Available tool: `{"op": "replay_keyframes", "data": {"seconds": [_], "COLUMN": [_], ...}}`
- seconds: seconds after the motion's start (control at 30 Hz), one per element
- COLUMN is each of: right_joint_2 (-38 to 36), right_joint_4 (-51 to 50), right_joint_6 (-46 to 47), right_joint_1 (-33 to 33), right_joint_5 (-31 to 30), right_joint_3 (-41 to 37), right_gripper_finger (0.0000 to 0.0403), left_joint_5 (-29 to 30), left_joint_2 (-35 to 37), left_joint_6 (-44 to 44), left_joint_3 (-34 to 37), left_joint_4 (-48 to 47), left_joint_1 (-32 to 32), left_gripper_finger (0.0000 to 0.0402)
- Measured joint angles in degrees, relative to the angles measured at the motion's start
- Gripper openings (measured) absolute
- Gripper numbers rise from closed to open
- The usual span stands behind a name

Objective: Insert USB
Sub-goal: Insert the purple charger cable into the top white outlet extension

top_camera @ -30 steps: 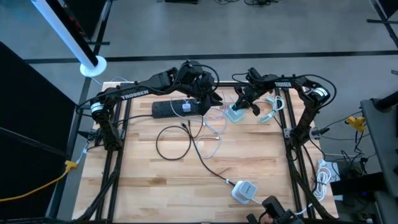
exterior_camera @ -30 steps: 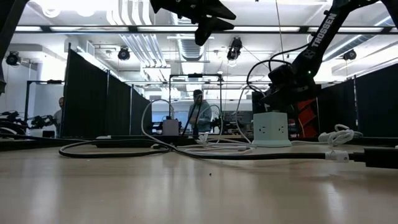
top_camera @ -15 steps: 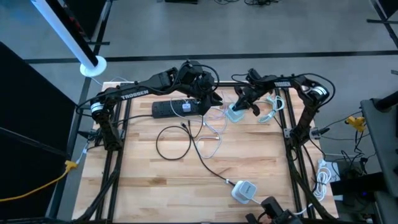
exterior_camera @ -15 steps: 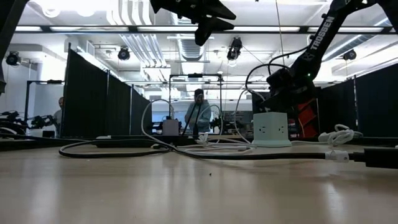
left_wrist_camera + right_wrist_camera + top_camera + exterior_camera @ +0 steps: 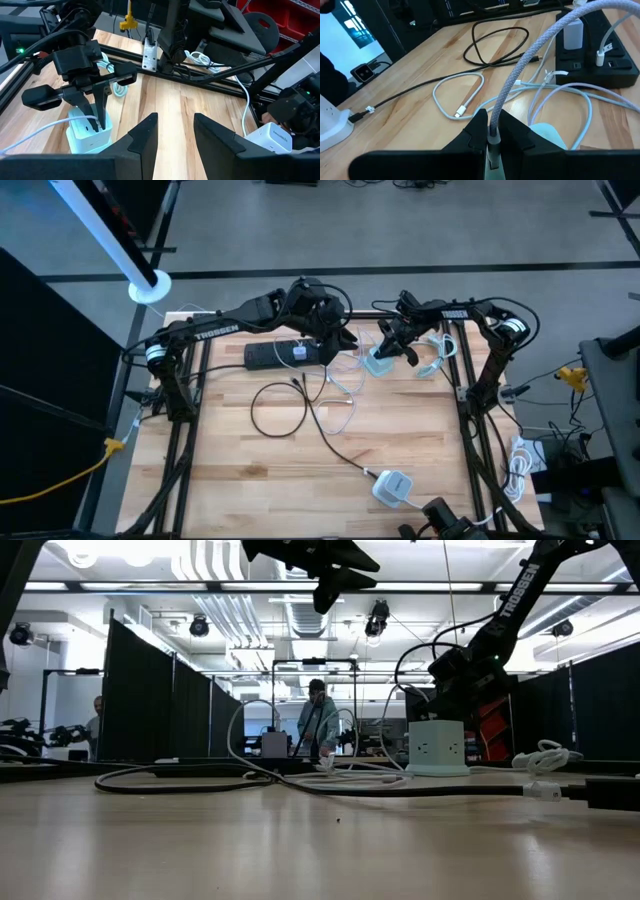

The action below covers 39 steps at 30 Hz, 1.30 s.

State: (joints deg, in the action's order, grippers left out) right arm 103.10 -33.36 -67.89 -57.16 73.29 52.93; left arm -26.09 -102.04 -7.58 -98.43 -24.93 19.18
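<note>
The right end effector (image 5: 95, 107), clamped on the USB plug (image 5: 493, 136) (left one (image 5: 175, 132) parted, empty), has barely shifted above the pale hub (image 5: 89, 134), so insertion seems pending.

Grey floor (image 5: 420, 240) fills the top of the high view; bright ceiling lights (image 5: 120, 550) glare upper left in the low view, black partition panels (image 5: 150, 700) stand left, and a person (image 5: 316, 725) stands mid-frame.

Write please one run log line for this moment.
right gripper: shut on braided grey USB cable, plug at pale blue cube charger | left gripper: waiting above table, open
</note>
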Motion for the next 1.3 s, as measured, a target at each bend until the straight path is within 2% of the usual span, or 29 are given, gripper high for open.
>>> {"op": "replay_keyframes", "data": {"seconds": [0.13,0.53,1.0,1.3], "right_joint_2": [-0.5,-5.5,-5.7,-5.7], "right_joint_4": [-0.2,-0.7,-0.1,2.0], "right_joint_6": [0.8,5.1,3.4,4.1], "right_joint_1": [-0.3,-1.1,-0.3,2.5], "right_joint_5": [-0.9,-9.3,-10.8,-14.4], "right_joint_3": [0.0,-0.2,-1.5,-1.6], "right_gripper_finger": [0.0015,0.0015,0.0015,0.0016], "left_joint_5": [0.0,0.0,0.0,0.2], "left_joint_2": [0.0,0.0,0.0,0.0], "left_joint_6": [0.2,0.4,0.4,0.4], "left_joint_3": [0.0,0.0,0.0,0.0], "left_joint_4": [0.0,0.0,0.0,0.1], "left_joint_1": [0.0,0.0,0.0,0.2], "left_gripper_finger": [0.0114,0.0114,0.0114,0.0114]}}
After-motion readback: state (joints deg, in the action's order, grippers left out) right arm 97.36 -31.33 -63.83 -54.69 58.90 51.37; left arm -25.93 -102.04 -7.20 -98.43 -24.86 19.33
